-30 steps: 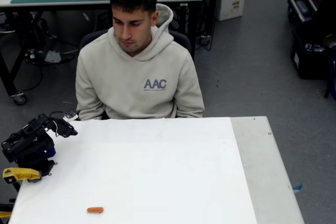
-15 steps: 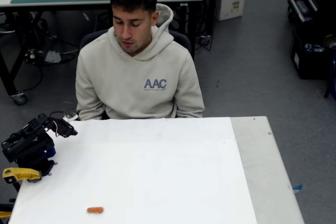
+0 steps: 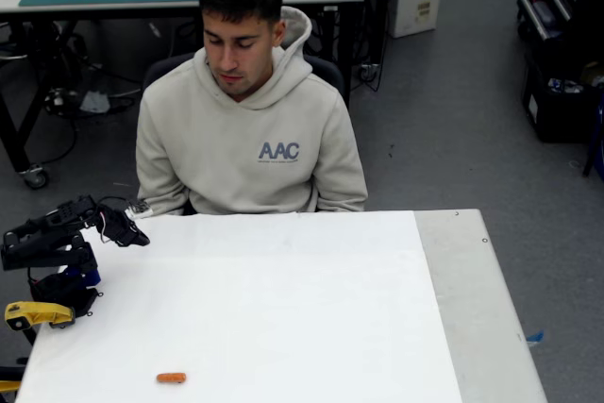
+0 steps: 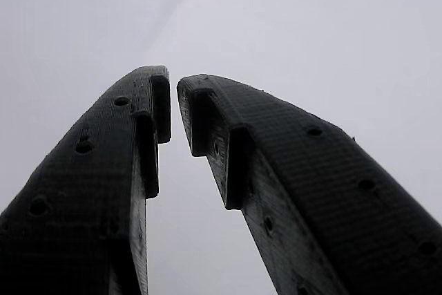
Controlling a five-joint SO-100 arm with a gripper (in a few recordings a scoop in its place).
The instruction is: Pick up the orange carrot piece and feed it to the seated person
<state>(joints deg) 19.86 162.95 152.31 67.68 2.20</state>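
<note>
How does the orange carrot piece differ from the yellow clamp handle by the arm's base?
The orange carrot piece is a tiny orange stick lying free on the white table; the yellow clamp handle is larger, yellow, and sits at the table's left edge beside the arm's base. The carrot lies nearer the front edge. Neither is touched by the gripper.

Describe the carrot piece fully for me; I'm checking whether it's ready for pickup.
The orange carrot piece is a tiny bright orange stick with rounded ends, lying flat and roughly horizontal in the fixed view on the white table, near its bottom-left edge. Nothing touches it but the tabletop. The hand is well away, up near the table's far-left corner, and holds nothing. Its surface texture is too small to make out.
</note>
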